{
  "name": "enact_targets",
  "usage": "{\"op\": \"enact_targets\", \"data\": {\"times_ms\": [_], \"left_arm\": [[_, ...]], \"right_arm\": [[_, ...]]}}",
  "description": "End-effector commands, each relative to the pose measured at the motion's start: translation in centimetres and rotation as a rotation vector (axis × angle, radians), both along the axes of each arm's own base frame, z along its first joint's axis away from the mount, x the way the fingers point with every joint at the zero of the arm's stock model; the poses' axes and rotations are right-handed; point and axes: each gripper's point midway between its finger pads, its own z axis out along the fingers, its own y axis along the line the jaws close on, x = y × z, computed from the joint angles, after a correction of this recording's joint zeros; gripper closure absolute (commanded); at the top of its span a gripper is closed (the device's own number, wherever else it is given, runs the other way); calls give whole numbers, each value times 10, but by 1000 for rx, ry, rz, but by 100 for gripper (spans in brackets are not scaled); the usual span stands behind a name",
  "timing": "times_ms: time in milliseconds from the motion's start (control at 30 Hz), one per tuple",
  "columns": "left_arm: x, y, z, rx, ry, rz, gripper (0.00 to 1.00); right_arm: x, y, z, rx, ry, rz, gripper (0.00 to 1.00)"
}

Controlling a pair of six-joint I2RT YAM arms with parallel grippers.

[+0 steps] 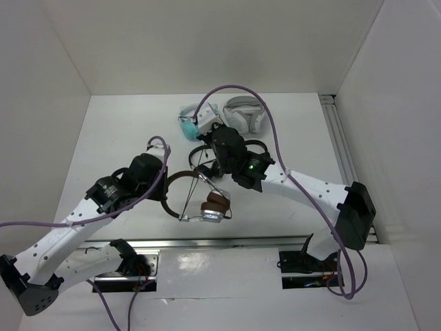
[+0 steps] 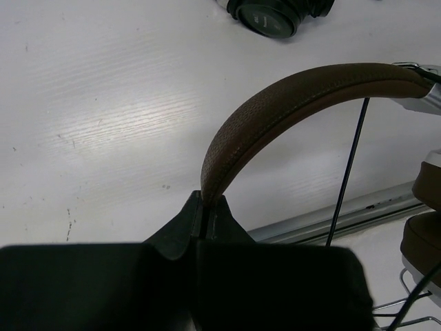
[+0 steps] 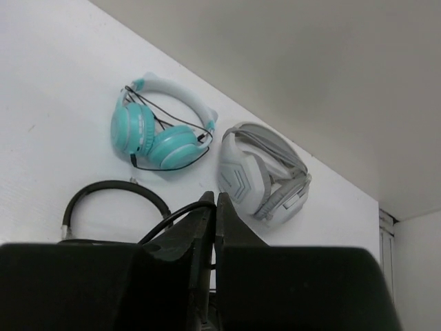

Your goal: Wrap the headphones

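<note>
Tabletop (image 1: pixel 117 138), matte white, stretches open toward 9 and 3 o'clock of the headphones (image 1: pixel 215 207) at centre. Walls close 3 sides, and a metal rail (image 1: pixel 262 243) edges 6 o'clock. From 9 o'clock the left gripper (image 2: pixel 207 207) clamps the curved, grained brown headband (image 2: pixel 289 103). From 1 o'clock the right gripper (image 3: pixel 212 207), fingers pressed together, pinches the thin black cable (image 2: pixel 348 172), drawn taut. Glossy teal headphones (image 3: pixel 148 134) and angular white-grey headphones (image 3: pixel 258 172) lie at 12 o'clock.
</note>
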Motion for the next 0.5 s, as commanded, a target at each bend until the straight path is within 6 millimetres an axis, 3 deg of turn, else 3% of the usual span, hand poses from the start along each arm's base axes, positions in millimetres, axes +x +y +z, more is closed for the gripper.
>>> {"op": "enact_targets", "data": {"times_ms": [0, 233, 267, 467], "left_arm": [[-2, -8, 38, -89, -83, -42, 100], [-17, -5, 72, -137, -105, -81, 100], [-19, -8, 75, -147, -107, -105, 100], [-27, -13, 96, -188, -130, -157, 100]], "right_arm": [[6, -12, 9, 110, -4, -7, 98], [10, -6, -23, 143, 67, 69, 100], [10, -8, -20, 161, 67, 77, 100], [2, 3, -37, 165, 120, 190, 92]]}}
